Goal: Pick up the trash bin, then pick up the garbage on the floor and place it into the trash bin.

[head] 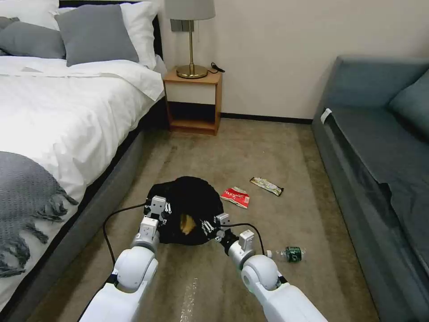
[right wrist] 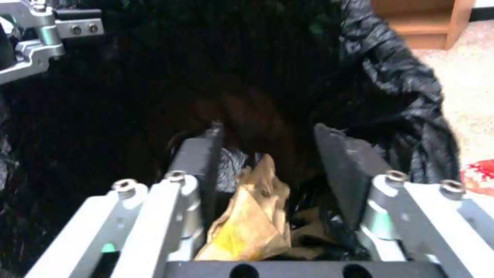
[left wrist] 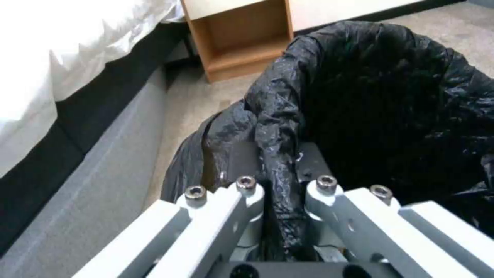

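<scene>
The trash bin (head: 192, 197), lined with a wrinkly black bag, sits off the carpet between my two arms. My left gripper (head: 163, 210) is shut on the bin's rim (left wrist: 280, 154), with bag plastic pinched between its fingers. My right gripper (head: 208, 226) is over the bin's mouth (right wrist: 154, 77) and stands open (right wrist: 268, 143). A tan-brown paper wrapper (right wrist: 252, 220) lies below its fingers, in the bin's dark inside (head: 187, 223). On the floor to the right lie a red-white snack packet (head: 235, 197), a pale bar wrapper (head: 267, 185) and a clear bottle with a green label (head: 290, 254).
A bed (head: 67, 116) with white covers runs along the left. A wooden nightstand (head: 193, 100) with a lamp stands at the back wall. A blue-grey sofa (head: 380, 147) lines the right. Open carpet lies between them.
</scene>
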